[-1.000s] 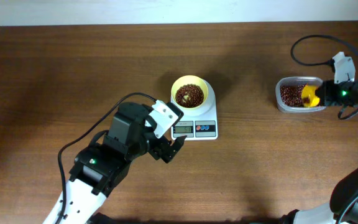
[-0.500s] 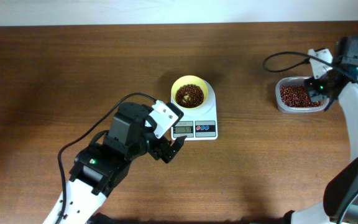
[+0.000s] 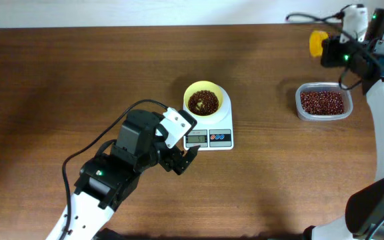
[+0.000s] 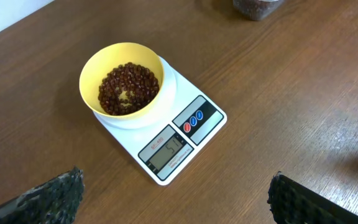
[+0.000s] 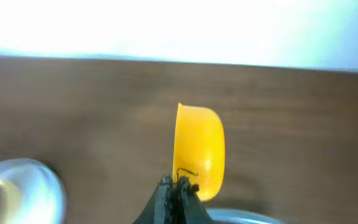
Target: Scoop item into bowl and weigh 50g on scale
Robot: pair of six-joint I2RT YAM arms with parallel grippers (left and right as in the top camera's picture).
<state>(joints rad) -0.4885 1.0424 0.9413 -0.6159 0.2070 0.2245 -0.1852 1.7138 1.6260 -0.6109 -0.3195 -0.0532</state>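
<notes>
— Where are the beans seen?
— A heap of beans [image 4: 129,87] is seen in the pale-yellow bowl [image 4: 89,78], which is set on the platform of the white scale [image 4: 173,84], behind the front strip. More beans are held in the clear tub [image 3: 299,101], well apart to the right on the table [image 3: 79,67]

— What is shown on the display?
— Digits are shown on the grey display [image 4: 166,151]; they appear to read 51, though they are small

— How are the left jaws set?
— The left gripper [image 3: 185,160] is placed just beside the scale's front left corner, apart from it. Its jaws are spread wide, with nothing between them; in the left wrist view one finger is seen at each lower corner

— And the right?
— The right gripper [image 5: 178,190] is pinched tight on the yellow scoop [image 5: 199,152], which is turned on its side. From overhead the scoop is seen near the table's far right edge, beyond the tub and apart from it. Whether beans are carried in the scoop cannot be told
</notes>
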